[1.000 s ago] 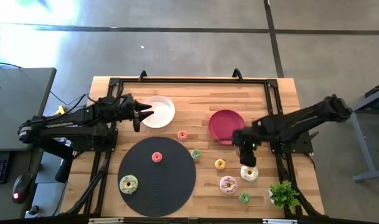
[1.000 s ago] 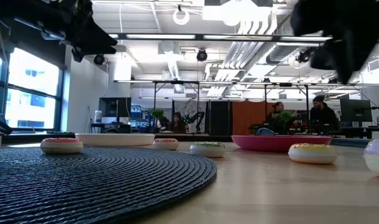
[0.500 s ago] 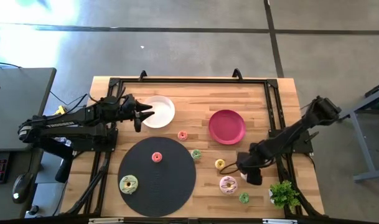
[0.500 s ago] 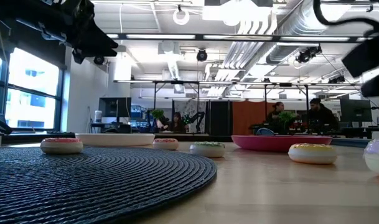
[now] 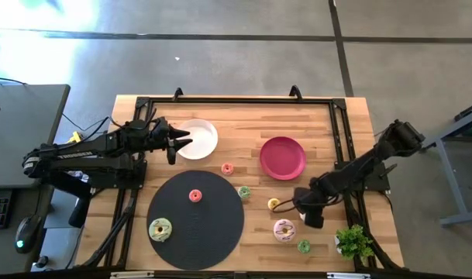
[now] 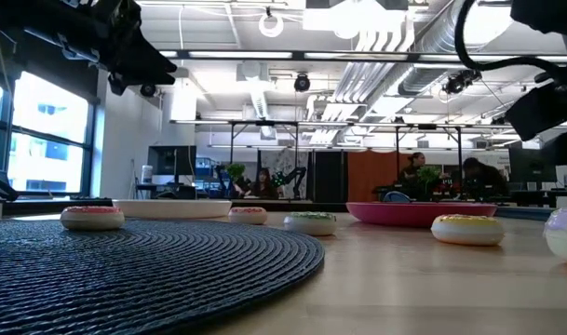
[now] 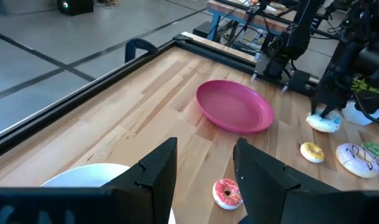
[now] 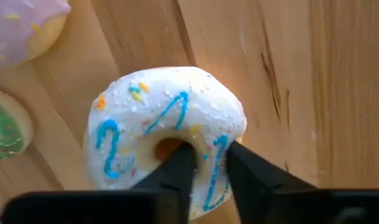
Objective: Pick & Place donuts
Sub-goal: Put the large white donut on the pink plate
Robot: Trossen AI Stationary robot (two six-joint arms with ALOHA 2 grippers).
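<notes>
My right gripper (image 5: pixel 309 216) is low over the table's near right part, shut on a white donut with blue stripes (image 8: pixel 164 134); in the high view the gripper hides it. It also shows in the left wrist view (image 7: pixel 322 122). Loose donuts lie flat on the wood: pink-iced (image 5: pixel 284 229), yellow (image 5: pixel 273 204), small green (image 5: pixel 244 191), small pink (image 5: pixel 227 168) and green (image 5: pixel 303 246). A small red one (image 5: pixel 194 195) and a green-iced one (image 5: pixel 160 229) lie on the black mat (image 5: pixel 216 225). My left gripper (image 5: pixel 180 142) is open and empty, above the white plate's left rim. My right gripper has one finger (image 8: pixel 177 168) in the white donut's hole and the other (image 8: pixel 248 174) outside, pinching the ring's wall (image 8: pixel 211 158) between them. The fingers point down from above. Whether the donut is on the wood or just clear of it, I cannot tell.
A white plate (image 5: pixel 203 139) stands at the far left and a red plate (image 5: pixel 282 157) at the far right. A small potted plant (image 5: pixel 353 242) stands at the near right corner. A black frame runs around the table's edges.
My right gripper has gone down and toward the table's near edge, from beside the red plate onto the white donut, which now lies under it. The donut has kept its place on the table.
</notes>
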